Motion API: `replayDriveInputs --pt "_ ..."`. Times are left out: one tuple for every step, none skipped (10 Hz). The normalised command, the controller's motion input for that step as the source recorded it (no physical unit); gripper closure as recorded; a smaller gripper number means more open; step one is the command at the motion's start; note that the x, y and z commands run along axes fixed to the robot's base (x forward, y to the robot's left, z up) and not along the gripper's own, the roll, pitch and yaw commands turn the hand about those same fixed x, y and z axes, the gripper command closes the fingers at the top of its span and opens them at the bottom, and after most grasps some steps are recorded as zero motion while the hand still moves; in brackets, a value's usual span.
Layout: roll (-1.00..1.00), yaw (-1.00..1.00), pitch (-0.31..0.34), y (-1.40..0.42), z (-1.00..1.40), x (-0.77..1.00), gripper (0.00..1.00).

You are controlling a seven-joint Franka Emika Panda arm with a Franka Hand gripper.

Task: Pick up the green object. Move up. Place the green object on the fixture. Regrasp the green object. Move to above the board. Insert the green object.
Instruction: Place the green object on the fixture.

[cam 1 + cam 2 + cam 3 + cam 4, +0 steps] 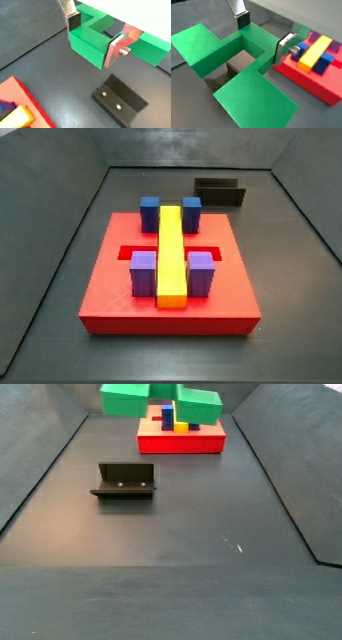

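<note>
Dark tabletop [201,534] carries the fixture [126,481] and, beyond it, the board [181,440]; above the fixture, the claw [95,36] clamps the green object [90,45]

My gripper [97,34] is up off the dark grey floor [187,524], so only two things lie on it. The red board [167,298] sits flat, carrying its yellow bar and blue and purple blocks. The fixture [126,481] stands well apart from the board, base plate down, its wall upright.
</note>
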Motion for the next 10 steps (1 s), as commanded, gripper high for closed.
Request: replayDriveInputs --pt "-0.91 0.00 -0.106 0.13 0.16 0.35 1.00" --pt "-0.95 0.00 -0.143 0.16 0.11 0.30 1.00" --pt "-0.95 0.00 -0.129 0.18 0.03 0.29 1.00" --pt "-0.93 0.03 -0.097 0.18 0.00 0.27 1.00" --pt "-0.90 0.07 -0.077 0.17 0.00 0.29 1.00" --pt "-0.92 0.09 -0.063 0.19 0.00 0.31 1.00" --pt "-0.94 0.09 -0.083 0.20 0.00 0.27 1.00" --pt "-0.91 0.10 -0.086 0.19 0.00 0.25 1.00" --pt "-0.87 0.10 -0.069 0.17 0.00 0.27 1.00" --pt "-0.83 0.12 -0.023 0.17 0.00 0.29 1.00"
